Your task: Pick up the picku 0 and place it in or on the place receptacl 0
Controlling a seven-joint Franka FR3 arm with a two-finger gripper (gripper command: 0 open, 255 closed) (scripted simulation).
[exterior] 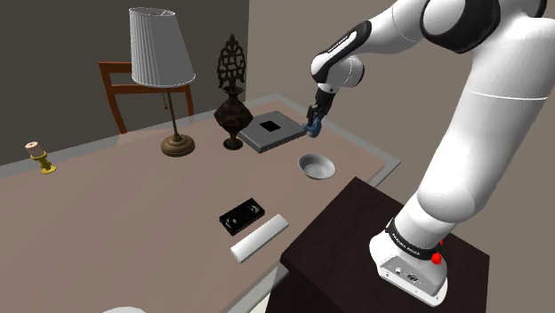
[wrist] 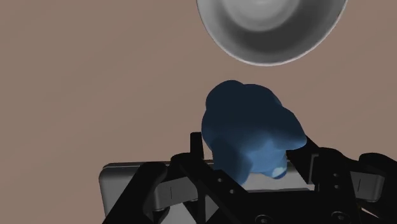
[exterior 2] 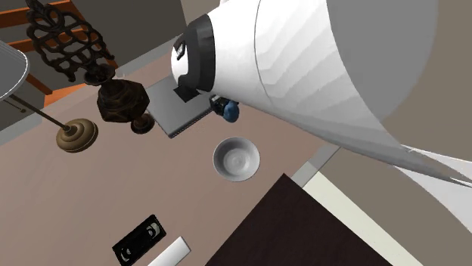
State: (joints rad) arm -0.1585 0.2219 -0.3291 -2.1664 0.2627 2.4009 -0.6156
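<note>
Pickup done — the gripper [exterior: 312,127] pinches the blue lump [wrist: 248,130] aloft; placing remains — the white bowl [exterior: 303,164], six o'clock of it in the shoulder view, sits empty.

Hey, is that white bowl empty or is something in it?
Empty. The white bowl shows a bare inside; the blue toy sits clasped in the tool, outside it.

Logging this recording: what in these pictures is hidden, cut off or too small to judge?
Shoulder view: the blue figure in the claw is too small to tell what it depicts.
Second exterior view: the arm's white shell covers most of the claw.
Wrist view: the white bowl is cut by the picture's edge.
Shoulder view: a pale object is cut by the bottom edge, unidentifiable.
</note>
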